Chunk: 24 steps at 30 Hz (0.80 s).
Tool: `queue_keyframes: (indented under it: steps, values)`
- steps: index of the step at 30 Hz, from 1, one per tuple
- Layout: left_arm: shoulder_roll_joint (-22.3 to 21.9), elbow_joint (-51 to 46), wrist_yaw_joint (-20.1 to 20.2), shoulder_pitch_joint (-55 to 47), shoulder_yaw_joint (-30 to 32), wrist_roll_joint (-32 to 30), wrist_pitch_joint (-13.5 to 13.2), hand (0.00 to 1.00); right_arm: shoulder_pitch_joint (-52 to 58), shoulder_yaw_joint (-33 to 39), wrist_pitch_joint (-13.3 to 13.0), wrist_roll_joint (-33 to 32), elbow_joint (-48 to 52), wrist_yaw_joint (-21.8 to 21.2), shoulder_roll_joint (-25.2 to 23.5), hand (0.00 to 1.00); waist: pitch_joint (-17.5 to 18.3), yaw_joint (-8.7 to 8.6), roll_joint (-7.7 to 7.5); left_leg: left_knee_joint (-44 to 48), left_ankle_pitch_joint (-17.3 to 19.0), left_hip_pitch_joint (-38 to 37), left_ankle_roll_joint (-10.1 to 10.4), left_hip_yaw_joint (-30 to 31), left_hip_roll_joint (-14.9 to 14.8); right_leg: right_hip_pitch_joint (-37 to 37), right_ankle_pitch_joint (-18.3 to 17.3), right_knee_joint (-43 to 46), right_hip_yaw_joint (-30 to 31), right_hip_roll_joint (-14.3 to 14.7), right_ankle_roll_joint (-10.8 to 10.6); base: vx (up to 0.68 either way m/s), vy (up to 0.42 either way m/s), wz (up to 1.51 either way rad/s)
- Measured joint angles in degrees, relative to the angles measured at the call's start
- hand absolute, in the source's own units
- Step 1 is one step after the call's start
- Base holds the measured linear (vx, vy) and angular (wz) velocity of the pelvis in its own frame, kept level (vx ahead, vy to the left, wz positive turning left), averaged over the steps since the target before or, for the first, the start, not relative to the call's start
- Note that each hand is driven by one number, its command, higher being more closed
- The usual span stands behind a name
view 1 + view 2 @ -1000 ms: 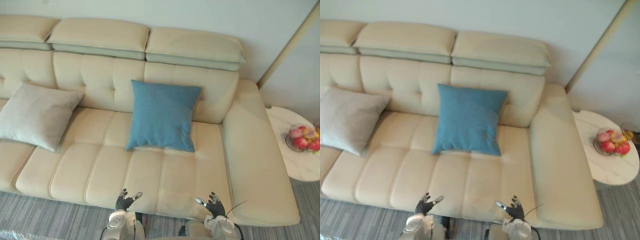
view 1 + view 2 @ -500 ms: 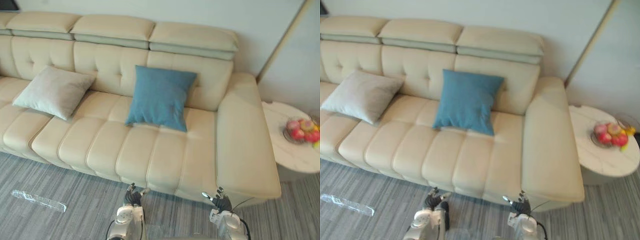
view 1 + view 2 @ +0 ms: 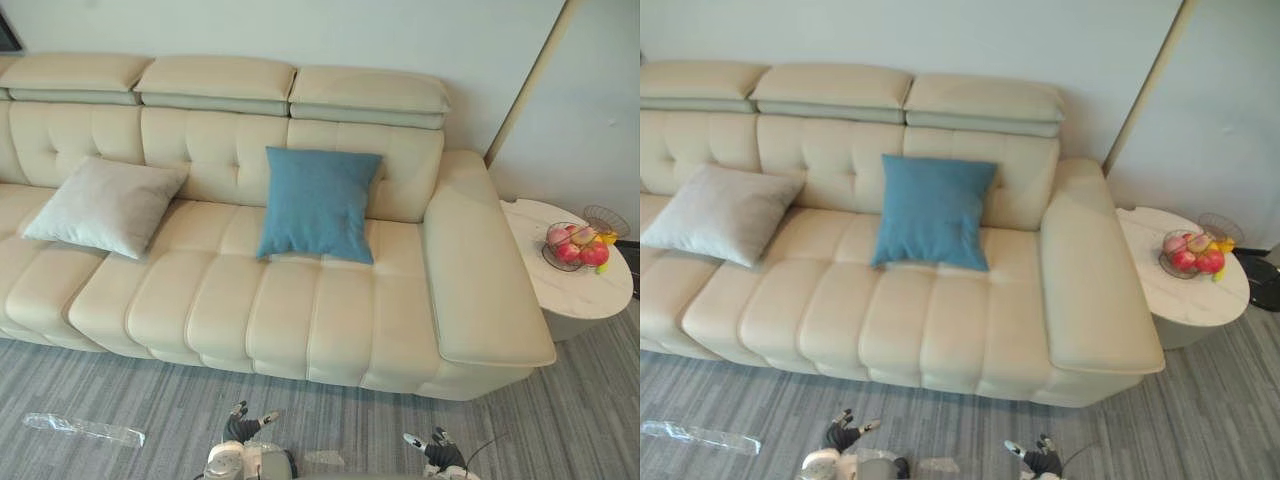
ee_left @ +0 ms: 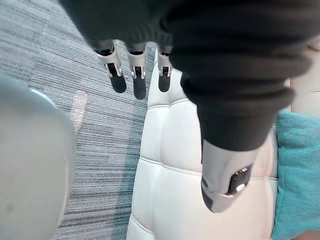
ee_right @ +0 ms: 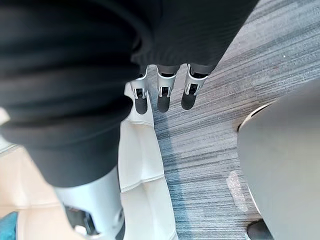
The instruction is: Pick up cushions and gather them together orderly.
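Grey cushion on the left of the sofa seat, slanted against the backrest, long axis across the sofa, corner pointing left. Left hand low over the floor, fingers straight, empty. Blue cushion mid-sofa, well apart from the grey one, propped upright on the backrest, long axis up-down. Right hand likewise spread, empty. Side table with fruit bowl far right.

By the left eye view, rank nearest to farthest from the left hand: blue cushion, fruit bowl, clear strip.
1. Clear strip: floor, left of the left hand.
2. Blue cushion: sofa, ahead.
3. Fruit bowl: side table, far right.
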State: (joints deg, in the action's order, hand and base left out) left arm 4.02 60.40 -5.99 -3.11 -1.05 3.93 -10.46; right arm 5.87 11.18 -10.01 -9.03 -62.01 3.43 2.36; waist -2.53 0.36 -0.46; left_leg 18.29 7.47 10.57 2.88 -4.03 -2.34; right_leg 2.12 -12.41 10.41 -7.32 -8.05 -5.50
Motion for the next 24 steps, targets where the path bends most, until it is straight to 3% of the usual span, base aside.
queue_keyframes:
  steps: [10,11,19,23,24]
  values:
    - [1.31,1.53,1.23,-0.36,0.1,-1.1,0.05,0.0,-0.17,0.43,0.41,0.12,-0.57,-0.14,-0.17,0.0,0.42,-0.13,-0.99,-6.62,-3.81,-3.54,-0.08,0.95,0.92,1.86,1.88,-2.92,-0.25,-0.1,0.39,-0.02,-0.008,0.02]
    - [1.9,3.31,1.28,-0.34,0.64,-2.69,0.11,0.0,-2.31,-0.75,0.5,2.1,-2.43,-0.12,-0.05,0.0,-2.58,-1.03,-1.93,-24.19,-8.66,-16.66,0.54,2.29,1.95,7.66,5.37,-5.28,0.7,0.15,1.1,0.0,0.0,0.0]
    - [1.77,3.34,1.26,-0.01,0.0,-2.71,0.14,0.0,-2.3,-0.71,0.47,2.31,-1.74,-0.09,0.2,0.0,-3.32,-1.21,-0.73,-24.23,-9.27,-16.48,0.0,1.96,2.13,6.99,4.85,-4.73,-0.2,-0.13,0.46,-0.05,-0.035,-0.05]
    - [1.85,3.44,1.31,0.52,-0.14,-4.05,0.63,0.0,-2.37,-0.72,1.1,3.5,-1.58,-0.05,0.19,0.0,-3.22,-1.3,-1.16,-24.25,-9.84,-15.07,0.12,1.37,3.24,5.66,1.15,-4.54,-0.49,-1.5,-0.51,-0.09,-0.065,-0.04]
    - [1.61,3.75,1.39,0.88,-0.25,-4.42,1.06,0.0,-2.36,-0.49,1.22,4.12,-0.51,0.05,0.39,0.0,-3.75,-1.57,-0.36,-24.21,-10.55,-14.6,0.2,1.12,2.92,5.02,1.14,-4.04,-0.67,-1.19,-0.42,-0.1,-0.055,0.06]
